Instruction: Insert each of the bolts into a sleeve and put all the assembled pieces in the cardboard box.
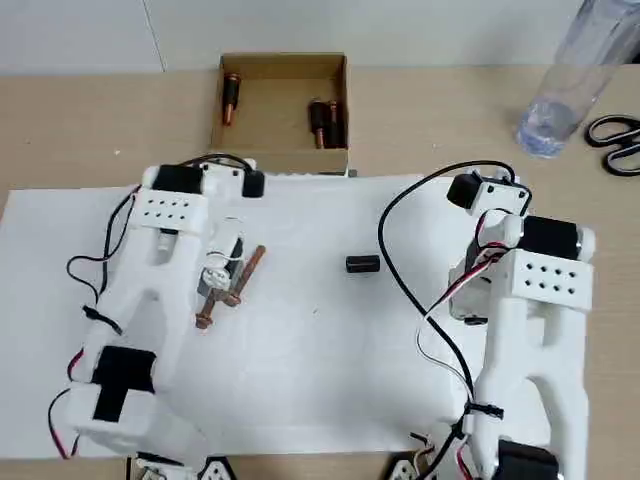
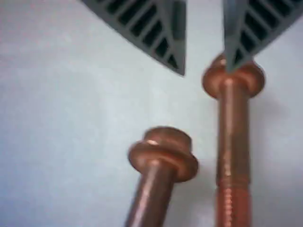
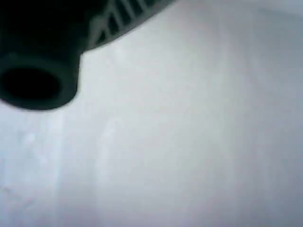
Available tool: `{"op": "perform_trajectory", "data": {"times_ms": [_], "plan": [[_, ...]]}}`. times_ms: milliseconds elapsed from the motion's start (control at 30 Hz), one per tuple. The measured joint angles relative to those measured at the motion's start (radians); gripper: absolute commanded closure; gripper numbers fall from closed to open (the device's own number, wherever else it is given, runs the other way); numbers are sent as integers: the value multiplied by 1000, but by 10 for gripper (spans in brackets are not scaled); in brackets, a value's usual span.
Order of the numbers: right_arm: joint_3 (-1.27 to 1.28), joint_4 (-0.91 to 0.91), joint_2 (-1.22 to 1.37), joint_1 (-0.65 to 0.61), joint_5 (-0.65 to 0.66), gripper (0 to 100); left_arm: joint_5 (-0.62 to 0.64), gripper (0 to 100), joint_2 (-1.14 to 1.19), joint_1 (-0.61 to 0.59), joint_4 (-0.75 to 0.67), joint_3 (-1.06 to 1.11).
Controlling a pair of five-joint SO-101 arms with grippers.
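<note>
**Q:** What do the jaws hold?
**A:** The left jaws gape, one tip touching a bolt (image 2: pixel 233 142) at its head, with a second bolt (image 2: pixel 161 156) just beside. The right jaws grip a black sleeve (image 3: pixel 35 85).
**Q:** And around them?
**A:** A white sheet (image 1: pixel 330 380) on a wooden tabletop (image 1: pixel 80 120), with one loose sleeve (image 1: pixel 362 264) mid-sheet. Beyond, the box (image 1: pixel 283 66) holds three assembled pieces (image 1: pixel 231 98). A bottle (image 1: pixel 565 90) and scissors (image 1: pixel 615 140) sit near one corner.

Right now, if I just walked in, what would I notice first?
Probably the two shiny copper-coloured metal bolts lying close together on the white paper sheet, under the open left gripper. Next, a small black cylindrical sleeve alone mid-sheet, and the brown cardboard box at the far edge, holding assembled pieces.
</note>
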Motion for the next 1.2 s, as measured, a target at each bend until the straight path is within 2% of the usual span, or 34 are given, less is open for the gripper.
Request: {"op": "perform_trajectory", "data": {"times_ms": [200,367,700,833,1200], "plan": [[0,0,0,0,0,995,-21,940,2,0,-3,0],[0,0,0,0,0,995,-37,896,2,-3,-21,0],[0,0,0,0,0,995,-37,896,6,-3,-38,0],[0,0,0,0,0,995,-37,897,75,-5,-38,0],[0,0,0,0,0,995,-57,897,129,-55,-40,-2]]}}
